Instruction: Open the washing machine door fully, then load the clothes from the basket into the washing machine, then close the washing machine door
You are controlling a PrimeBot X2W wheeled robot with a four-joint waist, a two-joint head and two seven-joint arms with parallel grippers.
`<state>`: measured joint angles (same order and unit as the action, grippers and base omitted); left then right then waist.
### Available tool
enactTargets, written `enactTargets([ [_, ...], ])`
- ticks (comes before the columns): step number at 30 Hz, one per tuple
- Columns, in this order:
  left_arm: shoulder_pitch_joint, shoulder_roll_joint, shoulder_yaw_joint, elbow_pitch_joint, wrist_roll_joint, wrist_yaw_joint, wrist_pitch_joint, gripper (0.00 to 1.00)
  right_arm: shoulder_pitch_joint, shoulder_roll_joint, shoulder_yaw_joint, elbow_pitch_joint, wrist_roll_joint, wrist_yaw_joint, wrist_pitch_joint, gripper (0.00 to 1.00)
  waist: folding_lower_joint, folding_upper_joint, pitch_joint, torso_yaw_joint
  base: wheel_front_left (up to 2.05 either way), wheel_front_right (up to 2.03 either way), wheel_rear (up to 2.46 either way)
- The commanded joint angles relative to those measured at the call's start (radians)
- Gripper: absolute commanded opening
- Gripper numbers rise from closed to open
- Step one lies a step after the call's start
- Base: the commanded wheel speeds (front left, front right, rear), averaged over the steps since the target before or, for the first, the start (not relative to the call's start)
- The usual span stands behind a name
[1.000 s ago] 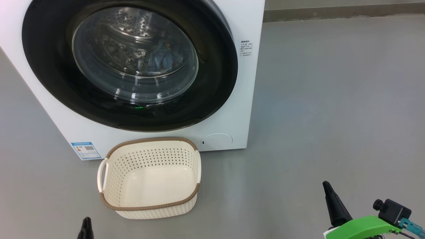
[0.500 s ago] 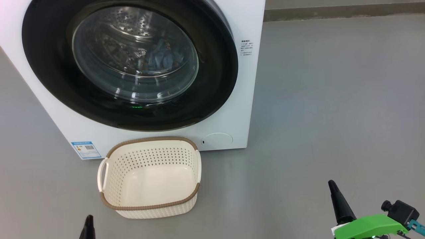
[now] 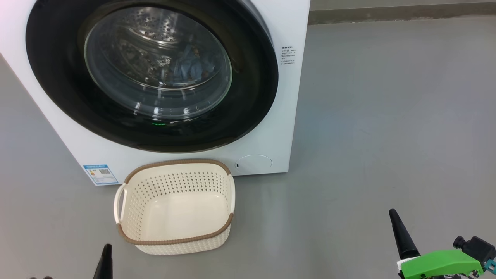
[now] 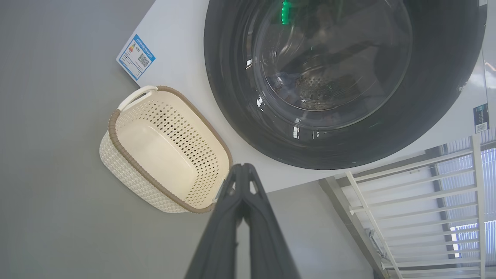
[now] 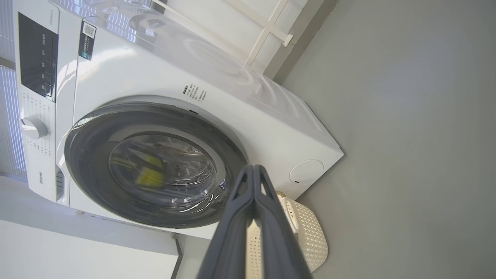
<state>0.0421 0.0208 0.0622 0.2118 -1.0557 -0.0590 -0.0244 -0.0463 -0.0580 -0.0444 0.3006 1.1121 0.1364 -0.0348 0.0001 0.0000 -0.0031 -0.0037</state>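
Note:
The white washing machine [image 3: 286, 116] stands ahead with its round black-rimmed door [image 3: 151, 73] closed flat against the front. Blue clothes [image 3: 192, 66] lie inside the steel drum, seen through the glass bowl. The cream basket [image 3: 174, 205] sits on the floor just before the machine with nothing in it. My left gripper [image 3: 104, 259] is shut, low at the bottom left, short of the basket. My right gripper [image 3: 399, 232] is shut, far out at the bottom right above bare floor. Both wrist views show each pair of fingers pressed together, holding nothing.
Grey floor [image 3: 387, 116] spreads wide to the right of the machine. A blue label sticker [image 3: 100, 175] marks the machine's lower left corner, a round filter cover [image 3: 254, 163] its lower right. White railings [image 4: 418, 209] stand beside the machine in the left wrist view.
My right gripper has slid a little to the right. The left fingertip sits slightly higher in the head view. Machine, door and basket are unmoved.

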Motion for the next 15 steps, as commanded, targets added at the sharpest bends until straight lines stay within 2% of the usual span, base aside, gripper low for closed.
enactTargets([
  [1, -0.052, 0.022, 0.025, -0.018, -0.033, -0.011, 0.006, 0.00, -0.046, -0.002, 0.010, -0.032, 0.029, -0.004, 0.008, 0.00, 0.0000, 0.0000, 0.000, 0.000, 0.00, 0.00, 0.00],
  [15, -0.081, 0.024, 0.033, -0.003, -0.184, -0.029, 0.044, 0.00, -0.050, -0.001, -0.011, -0.039, 0.167, -0.004, 0.047, 0.00, 0.0000, 0.0000, 0.002, 0.001, 0.00, 0.00, 0.00],
])
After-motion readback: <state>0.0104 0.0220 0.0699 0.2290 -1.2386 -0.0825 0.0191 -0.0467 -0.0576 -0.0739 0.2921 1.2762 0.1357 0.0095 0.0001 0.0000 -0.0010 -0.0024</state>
